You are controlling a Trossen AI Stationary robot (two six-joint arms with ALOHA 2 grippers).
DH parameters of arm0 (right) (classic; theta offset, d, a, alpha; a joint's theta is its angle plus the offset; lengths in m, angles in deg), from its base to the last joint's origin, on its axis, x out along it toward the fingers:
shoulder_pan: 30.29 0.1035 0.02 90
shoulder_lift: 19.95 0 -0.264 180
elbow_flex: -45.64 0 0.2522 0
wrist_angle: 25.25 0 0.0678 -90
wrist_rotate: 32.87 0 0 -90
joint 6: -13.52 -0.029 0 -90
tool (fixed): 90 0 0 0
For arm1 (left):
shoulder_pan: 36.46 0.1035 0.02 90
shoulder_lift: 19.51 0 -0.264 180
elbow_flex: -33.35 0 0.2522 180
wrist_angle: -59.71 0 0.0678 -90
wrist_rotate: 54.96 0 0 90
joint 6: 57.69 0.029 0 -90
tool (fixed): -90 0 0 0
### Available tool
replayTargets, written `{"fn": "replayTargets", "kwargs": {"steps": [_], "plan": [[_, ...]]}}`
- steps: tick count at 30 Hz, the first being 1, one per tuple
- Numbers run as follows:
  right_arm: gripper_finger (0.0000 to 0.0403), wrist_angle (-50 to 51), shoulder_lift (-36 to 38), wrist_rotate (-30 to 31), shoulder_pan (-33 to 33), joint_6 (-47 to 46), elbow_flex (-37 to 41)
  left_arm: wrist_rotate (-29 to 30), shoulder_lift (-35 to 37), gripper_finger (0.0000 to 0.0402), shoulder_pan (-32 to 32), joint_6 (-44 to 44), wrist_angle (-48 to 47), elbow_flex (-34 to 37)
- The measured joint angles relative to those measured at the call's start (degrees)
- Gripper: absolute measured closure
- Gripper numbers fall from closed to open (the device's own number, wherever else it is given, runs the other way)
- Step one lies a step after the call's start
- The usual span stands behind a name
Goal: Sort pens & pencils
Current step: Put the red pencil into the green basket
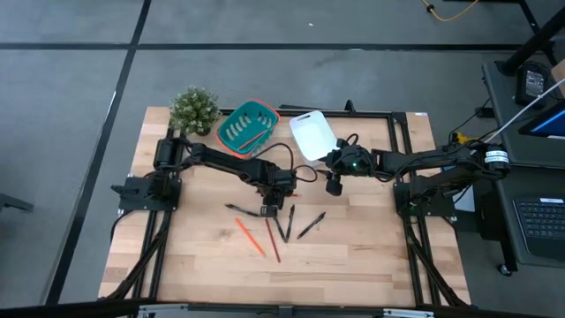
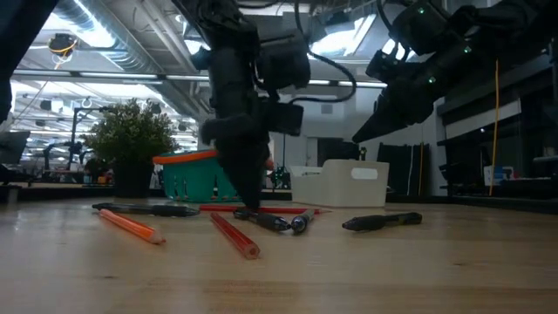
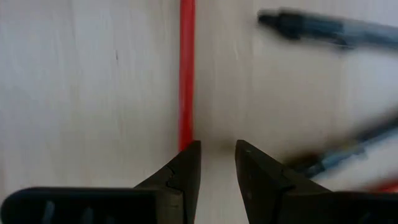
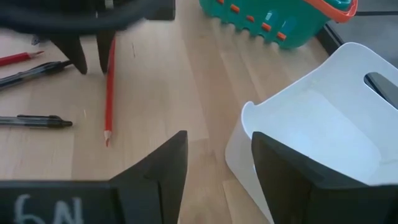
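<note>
The left tool (image 1: 269, 210) hangs low over the middle of the pale wooden desk (image 1: 371, 256), its two dark fingers (image 3: 186, 174) parted with nothing between them, tips right at one end of a thin red pencil (image 3: 186, 74) that lies flat on the wood. The black pens (image 1: 291, 223) lie scattered just to its right and on its near side, one short black pen (image 1: 240, 208) to its left, and two more red-orange pencils (image 1: 260, 238) lie slanted on the near side (all loose on the desk, none lifted).

The right tool (image 1: 334, 185) hovers higher, to the right of the left one, fingers spread and empty, just beside the near corner of a white plastic bin (image 1: 311, 134). That bin sits at the far side of the desk, with a teal slotted basket with an orange rim (image 1: 247, 125) to its left and a small green potted plant (image 1: 193, 109) farther left still.

From the right wrist, the white bin stands to the right, by the right finger, while the left arm's fingers (image 4: 78, 53) stand close over the pens and pencils.
</note>
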Motion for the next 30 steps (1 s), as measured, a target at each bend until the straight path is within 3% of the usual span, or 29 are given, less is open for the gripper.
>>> {"fn": "replayTargets", "kwargs": {"steps": [11, 20, 30], "plan": [[0.0223, 0.4, 0.0, 0.0, 0.0, 0.0, 0.0, -0.6, -1.1, 0.0307, 1.1, 1.1, 0.2, -0.3], [0.0223, 0.6, 0.0, 0.0, 0.0, 1.1, 0.0, -1.7, -0.4, 0.0307, -2.8, 1.2, -4.4, -4.7], [0.0223, 2.0, 0.0, 0.0, 0.0, 1.0, 0.0, 3.0, -0.2, 0.0307, -2.4, 5.6, -5.8, -7.1]]}}
